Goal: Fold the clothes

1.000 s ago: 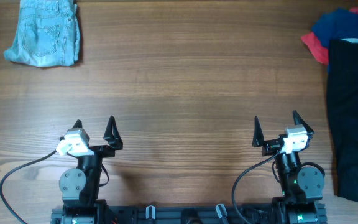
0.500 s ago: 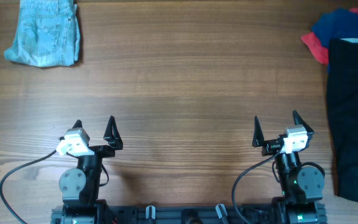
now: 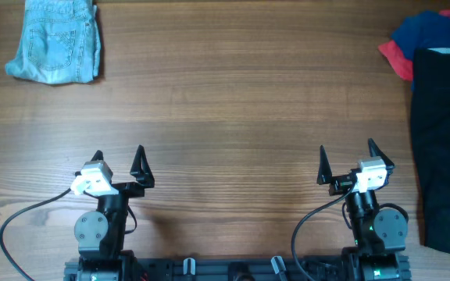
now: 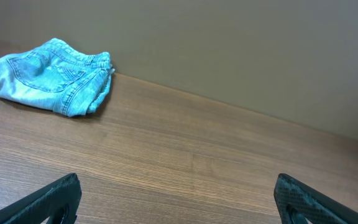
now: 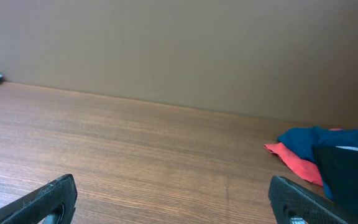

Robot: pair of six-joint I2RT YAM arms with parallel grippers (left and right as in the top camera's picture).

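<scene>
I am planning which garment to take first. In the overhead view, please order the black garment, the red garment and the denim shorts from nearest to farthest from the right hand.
1. black garment: right edge, beside the right hand.
2. red garment: far right corner.
3. denim shorts: far left corner.

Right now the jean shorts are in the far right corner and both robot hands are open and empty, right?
Not quite. The denim shorts lie in the far left corner, not the right; the overhead view shows this. The rest holds: the left gripper and the right gripper are both open and empty.
</scene>
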